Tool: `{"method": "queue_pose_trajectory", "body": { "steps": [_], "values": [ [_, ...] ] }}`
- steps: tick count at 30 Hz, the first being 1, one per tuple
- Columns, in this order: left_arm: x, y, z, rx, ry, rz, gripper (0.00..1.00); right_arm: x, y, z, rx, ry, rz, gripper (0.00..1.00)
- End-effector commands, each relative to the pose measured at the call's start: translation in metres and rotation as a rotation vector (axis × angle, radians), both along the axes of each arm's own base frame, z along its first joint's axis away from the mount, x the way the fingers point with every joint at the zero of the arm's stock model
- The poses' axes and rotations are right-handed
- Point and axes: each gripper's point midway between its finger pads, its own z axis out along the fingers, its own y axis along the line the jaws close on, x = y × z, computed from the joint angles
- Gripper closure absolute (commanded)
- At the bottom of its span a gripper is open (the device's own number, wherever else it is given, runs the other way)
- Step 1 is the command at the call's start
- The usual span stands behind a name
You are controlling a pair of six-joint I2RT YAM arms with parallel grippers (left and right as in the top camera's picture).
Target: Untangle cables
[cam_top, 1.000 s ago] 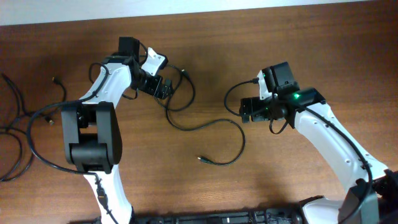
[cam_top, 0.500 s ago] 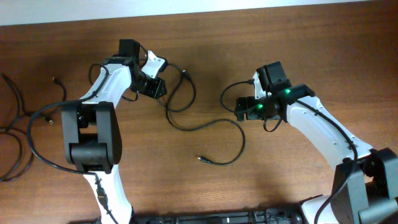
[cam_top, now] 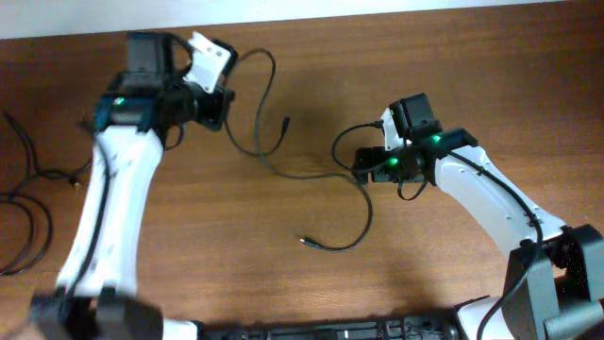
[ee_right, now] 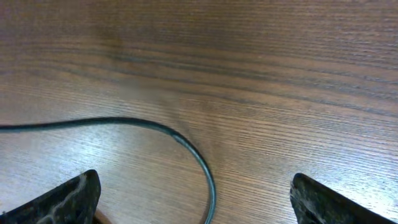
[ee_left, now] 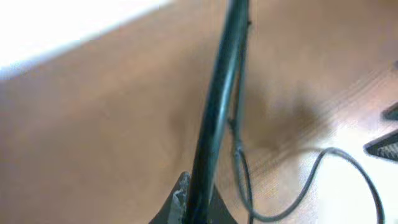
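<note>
a: which step now?
b: i think pulling one cable [cam_top: 369, 219] free. left hand [cam_top: 217, 102] is clenched on it; the rest lies on the table [cam_top: 245, 283] under the released right hand [cam_top: 361, 167].
a: next?
b: left hand should carry it to the far left.

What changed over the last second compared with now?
The left gripper closed on the cable and lifted it up, drawing the cable's upper loop out taller. The right gripper, open, shifted slightly left toward the cable's middle. The plug end and the cords at the left edge stayed put.
</note>
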Motion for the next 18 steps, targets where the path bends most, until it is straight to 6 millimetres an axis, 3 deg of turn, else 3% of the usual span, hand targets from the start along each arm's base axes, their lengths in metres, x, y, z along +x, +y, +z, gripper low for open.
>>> {"method": "queue_pose_trajectory", "body": {
  "steps": [1, 3, 5, 8, 12, 14, 15, 18],
  "values": [
    [-0.014, 0.019, 0.1, 0.044, -0.321, 0.092, 1.0, -0.002, 0.002, -0.003, 0.019, 0.017, -0.004, 0.03],
    [-0.024, 0.048, 0.156, 0.114, -0.511, 0.238, 1.0, -0.004, 0.007, -0.001, 0.048, 0.025, 0.007, 0.04],
    [-0.024, 0.08, 0.184, 0.192, -0.613, 0.407, 1.0, -0.005, 0.009, -0.001, 0.062, 0.028, 0.011, 0.04],
    [-0.022, 0.146, 0.232, 0.304, -0.787, 0.783, 1.0, -0.004, 0.011, 0.0, 0.07, 0.025, 0.015, 0.04],
    [-0.026, 0.198, 0.274, 0.288, -0.962, 0.993, 1.0, -0.005, 0.014, 0.001, 0.085, 0.027, 0.021, 0.04],
    [-0.024, 0.22, 0.285, 0.286, -1.021, 1.052, 1.0, -0.005, 0.014, 0.001, 0.085, 0.026, 0.02, 0.04],
    [-0.023, 0.241, 0.287, 0.301, -1.049, 1.103, 1.0, -0.003, 0.014, 0.002, 0.086, 0.021, 0.02, 0.04],
    [-0.018, 0.271, 0.274, 0.348, -1.019, 1.161, 1.0, -0.001, 0.015, 0.003, 0.092, 0.012, 0.023, 0.04]
  ]
}}
